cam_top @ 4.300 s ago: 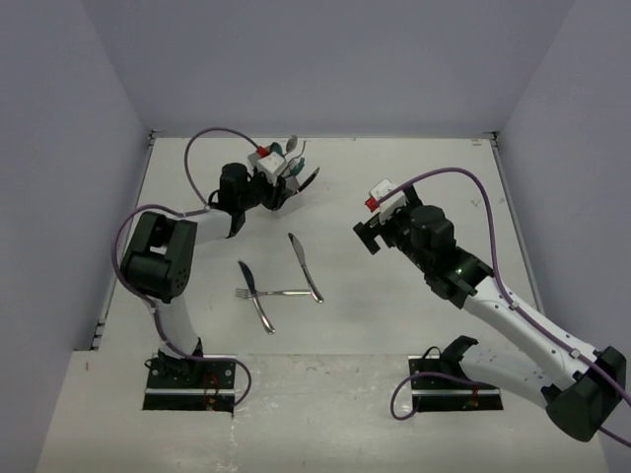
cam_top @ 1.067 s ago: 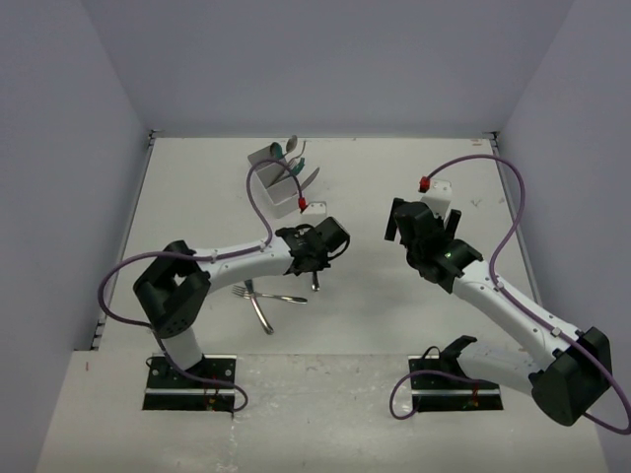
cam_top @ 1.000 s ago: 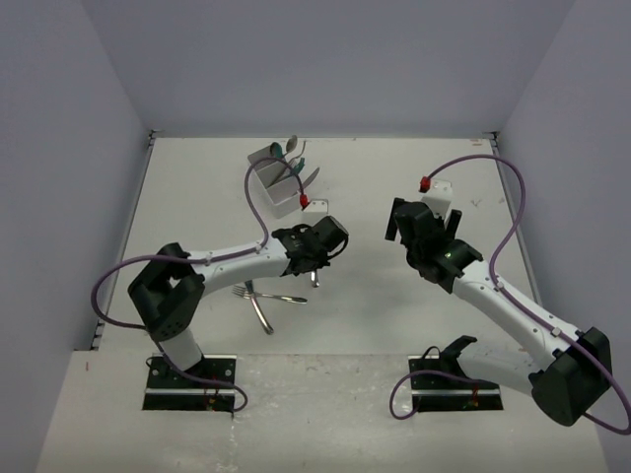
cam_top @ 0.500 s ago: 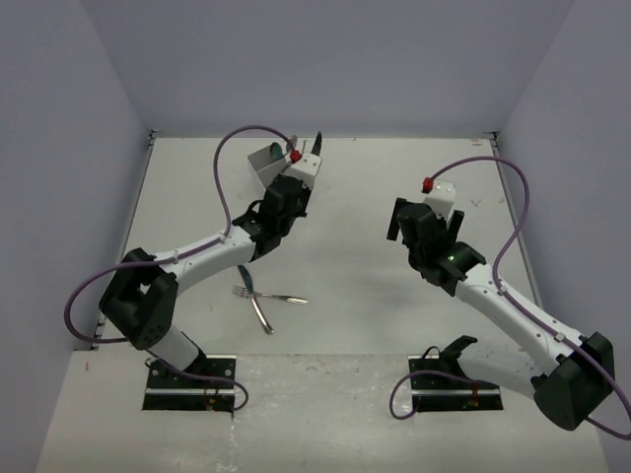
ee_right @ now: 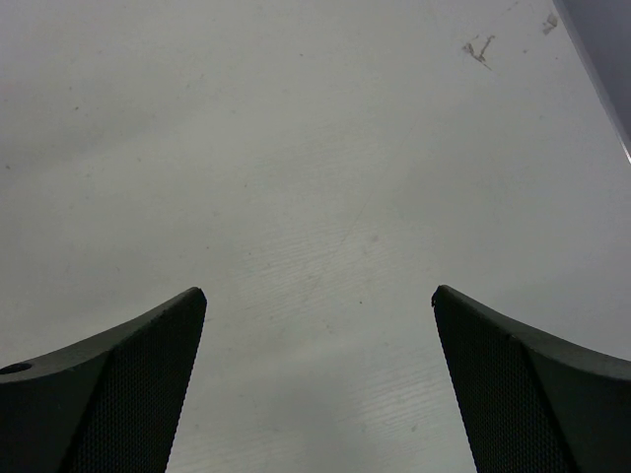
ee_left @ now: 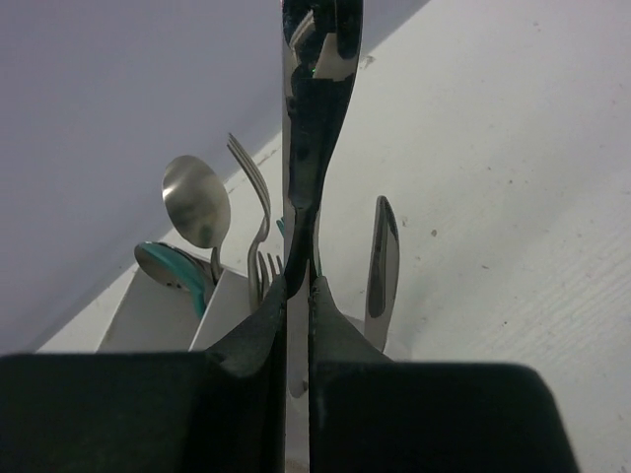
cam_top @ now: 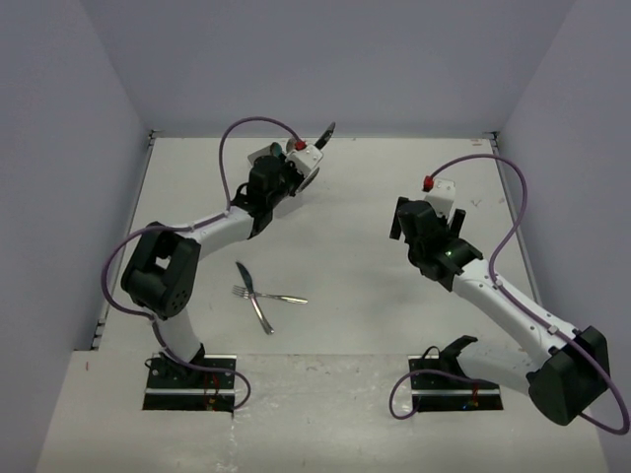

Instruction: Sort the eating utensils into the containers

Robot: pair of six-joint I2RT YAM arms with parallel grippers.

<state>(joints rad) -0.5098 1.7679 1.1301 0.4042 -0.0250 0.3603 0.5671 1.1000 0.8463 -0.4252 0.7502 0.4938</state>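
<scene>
My left gripper (ee_left: pixel 299 286) is shut on a silver knife (ee_left: pixel 315 148), which stands upright out of the jaws, just above the white containers (ee_left: pixel 148 317) at the back of the table. In the compartments stand a silver spoon (ee_left: pixel 195 202), a teal spoon (ee_left: pixel 168 266), a fork (ee_left: pixel 251 187) and another knife (ee_left: pixel 383 261). From above, the left gripper (cam_top: pixel 304 163) covers most of the containers (cam_top: pixel 260 154), and the held knife (cam_top: pixel 324 132) points toward the back wall. A fork (cam_top: pixel 274 298) and one other silver utensil (cam_top: pixel 245 277) lie crossed mid-table. My right gripper (ee_right: pixel 317 296) is open over bare table.
The right arm (cam_top: pixel 439 246) hovers over the right half of the table, away from the utensils. The left arm's purple cable (cam_top: pixel 237 138) loops over the back-left area. Walls close the table on three sides.
The left arm has lifted a knife from the middle of the table and swung it back to just above the containers. The right arm has moved sideways and down.
</scene>
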